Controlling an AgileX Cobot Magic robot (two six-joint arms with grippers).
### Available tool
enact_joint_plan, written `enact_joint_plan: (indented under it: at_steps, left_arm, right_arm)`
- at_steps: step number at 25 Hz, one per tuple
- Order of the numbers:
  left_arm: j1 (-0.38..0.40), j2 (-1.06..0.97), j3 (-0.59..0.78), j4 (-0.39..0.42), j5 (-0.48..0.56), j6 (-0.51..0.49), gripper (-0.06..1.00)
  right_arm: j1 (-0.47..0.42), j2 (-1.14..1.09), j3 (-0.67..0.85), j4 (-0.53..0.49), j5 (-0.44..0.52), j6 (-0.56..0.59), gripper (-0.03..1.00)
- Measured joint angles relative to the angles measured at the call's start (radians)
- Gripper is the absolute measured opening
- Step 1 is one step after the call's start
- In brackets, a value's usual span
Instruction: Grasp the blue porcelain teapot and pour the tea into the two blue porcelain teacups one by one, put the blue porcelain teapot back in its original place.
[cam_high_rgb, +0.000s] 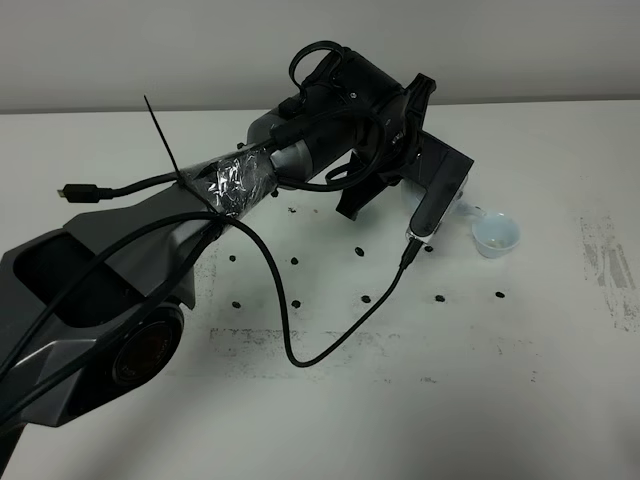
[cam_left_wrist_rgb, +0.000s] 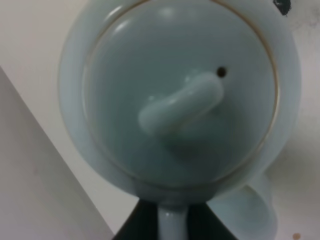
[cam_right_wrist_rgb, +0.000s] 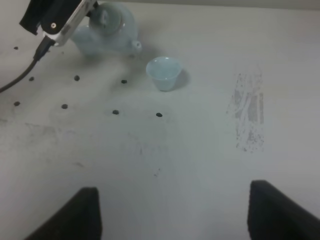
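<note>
White, dot-marked tabletop (cam_right_wrist_rgb: 200, 150). Blue porcelain teapot (cam_right_wrist_rgb: 107, 30) is held above the table, right of centre, handle (cam_left_wrist_rgb: 172, 217) clamped by the left gripper (cam_left_wrist_rgb: 172, 232). One teacup (cam_right_wrist_rgb: 163, 73) stands just beside the spout (cam_right_wrist_rgb: 135, 46). Right gripper (cam_right_wrist_rgb: 172, 215) is spread wide, empty. Tilting may slide the lid (cam_left_wrist_rgb: 180, 100) off or pour past the teacup.

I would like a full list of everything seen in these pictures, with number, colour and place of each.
blue porcelain teapot: one, pale blue, under the left arm's end, lid on.
teacup: one seen clearly, pale blue, upright beside the teapot's spout.
black dots: many, scattered over the table's middle.
scuffed patch: one, grey, right side of the table.
table: one, white.
cables: at least two, black, one looping from the left arm to its gripper, another with a loose plug end at the left.
left pincer: one, black, shut on the teapot's handle.
right pincer: one, black, open above the table.
</note>
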Motion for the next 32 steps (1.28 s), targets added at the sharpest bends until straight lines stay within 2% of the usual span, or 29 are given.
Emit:
enact_joint_plan:
  at_steps: [12, 21, 32]
  left_arm:
    - [0.0, 0.0, 0.0, 0.009, -0.018, 0.06, 0.04]
    - [-0.009, 0.0, 0.0, 0.03, -0.06, 0.066, 0.04]
    - [-0.021, 0.005, 0.0, 0.048, -0.063, 0.084, 0.04]
  right_arm:
    - [0.0, 0.0, 0.0, 0.0, 0.0, 0.0, 0.59]
    - [0.0, 0.0, 0.0, 0.0, 0.0, 0.0, 0.59]
    - [0.0, 0.0, 0.0, 0.0, 0.0, 0.0, 0.59]
